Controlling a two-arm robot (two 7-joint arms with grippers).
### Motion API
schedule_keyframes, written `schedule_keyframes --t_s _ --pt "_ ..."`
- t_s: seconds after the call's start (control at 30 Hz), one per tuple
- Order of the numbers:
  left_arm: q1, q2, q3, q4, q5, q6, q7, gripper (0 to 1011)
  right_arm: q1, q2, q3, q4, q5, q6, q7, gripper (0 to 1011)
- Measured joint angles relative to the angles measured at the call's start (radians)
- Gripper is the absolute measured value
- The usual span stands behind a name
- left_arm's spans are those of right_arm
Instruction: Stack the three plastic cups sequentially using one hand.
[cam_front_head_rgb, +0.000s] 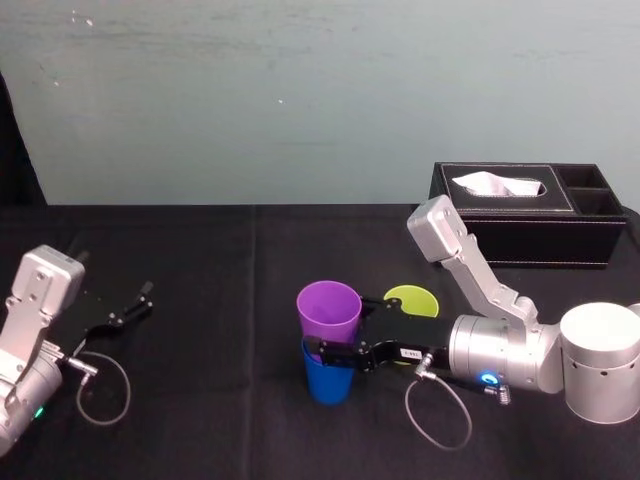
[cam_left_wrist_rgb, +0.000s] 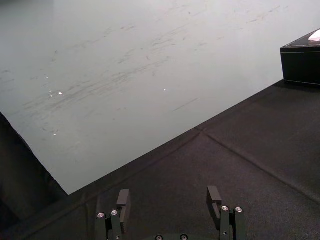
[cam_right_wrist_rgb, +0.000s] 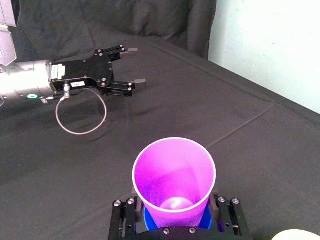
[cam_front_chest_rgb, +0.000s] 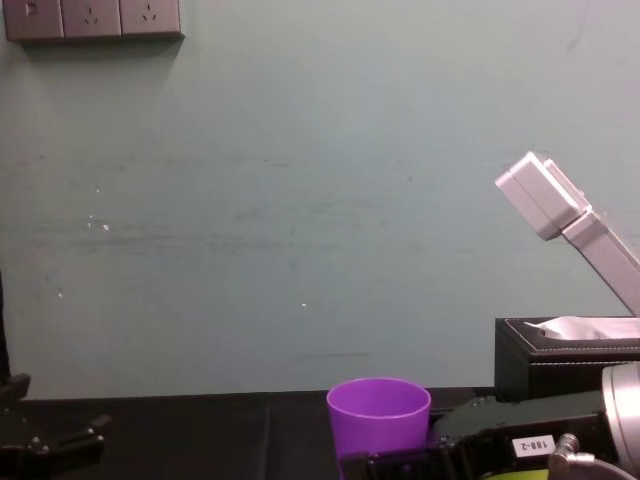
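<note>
Near the middle of the desk (cam_front_head_rgb: 200, 420), toward its front edge, the purple cup (cam_front_head_rgb: 329, 308) sits partway down in the blue cup (cam_front_head_rgb: 328, 384). The right gripper (cam_front_head_rgb: 328, 353) is opening around the purple cup's lower wall, its jaws letting go of the cup. The main risk, as I judge it, is the release. If the purple cup is not seated square, it may sit crooked once let go, or the retreating jaws may catch the blue rim and tip the pair. The yellow-green cup (cam_front_head_rgb: 412, 299) stands unstacked just behind the gripper's wrist, toward the desk's back edge, so a careless pull-back could knock it. The left gripper (cam_front_head_rgb: 135, 305) rests open and empty near the left edge.
</note>
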Motion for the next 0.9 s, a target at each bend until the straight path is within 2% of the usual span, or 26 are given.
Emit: schedule_keyframes --t_s 0.03,0.17,0.4,0.67,0.9 --pt "0.0 0.0 0.0 0.0 0.0 0.0 0.0 1000 0.0 0.0 0.0 0.0 0.0 0.0 0.0 726" --pt "0.0 0.0 0.0 0.0 0.0 0.0 0.0 1000 0.0 0.001 0.0 -0.001 0.0 0.0 0.0 853" --pt "0.0 0.0 0.0 0.0 0.0 0.0 0.0 1000 0.001 0.001 0.0 -0.002 0.0 0.0 -0.001 1003" --pt "0.0 0.0 0.0 0.0 0.0 0.0 0.0 1000 0.0 0.002 0.0 -0.003 0.0 -0.001 -0.001 1000" --pt "0.0 0.0 0.0 0.0 0.0 0.0 0.0 1000 -0.041 0.006 0.048 -0.042 0.012 -0.065 -0.027 1000"
